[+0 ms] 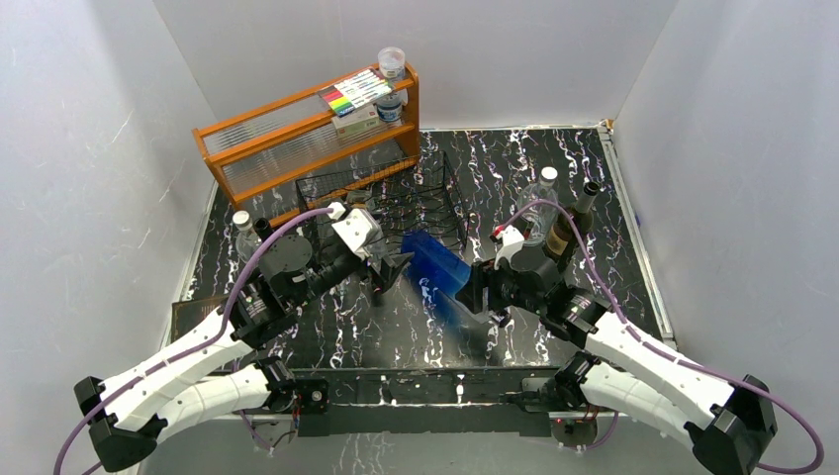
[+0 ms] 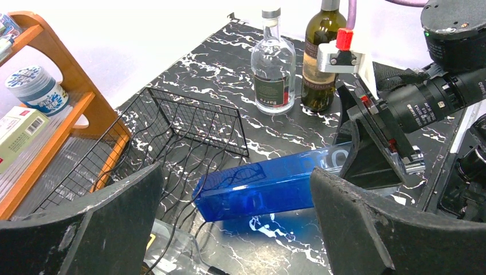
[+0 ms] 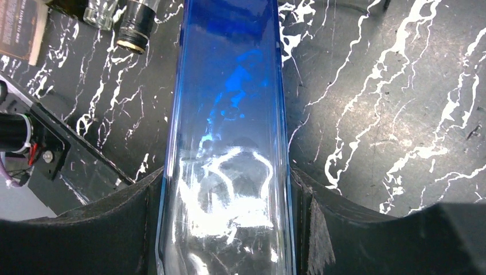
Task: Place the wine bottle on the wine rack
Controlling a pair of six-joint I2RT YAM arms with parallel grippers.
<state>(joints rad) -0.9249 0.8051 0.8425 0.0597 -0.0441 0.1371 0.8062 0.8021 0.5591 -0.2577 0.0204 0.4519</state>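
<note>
The wine bottle (image 1: 435, 269) is a blue, square-sided glass bottle, tilted above the marbled black table. My right gripper (image 1: 482, 295) is shut on its lower part; the right wrist view shows both fingers pressed on the bottle (image 3: 229, 114) around the gripper point (image 3: 226, 229). My left gripper (image 1: 396, 267) is open beside the bottle's far end, apart from it; in the left wrist view the bottle (image 2: 269, 183) lies beyond the open gripper (image 2: 235, 229). The black wire wine rack (image 1: 396, 203) stands just behind and holds a clear bottle; it also shows in the left wrist view (image 2: 189, 123).
An orange wooden shelf (image 1: 297, 139) with jars and boxes stands at the back left. A clear bottle (image 1: 541, 198) and a dark green bottle (image 1: 569, 228) stand upright behind my right arm. Two more bottles (image 1: 247, 233) stand at the left.
</note>
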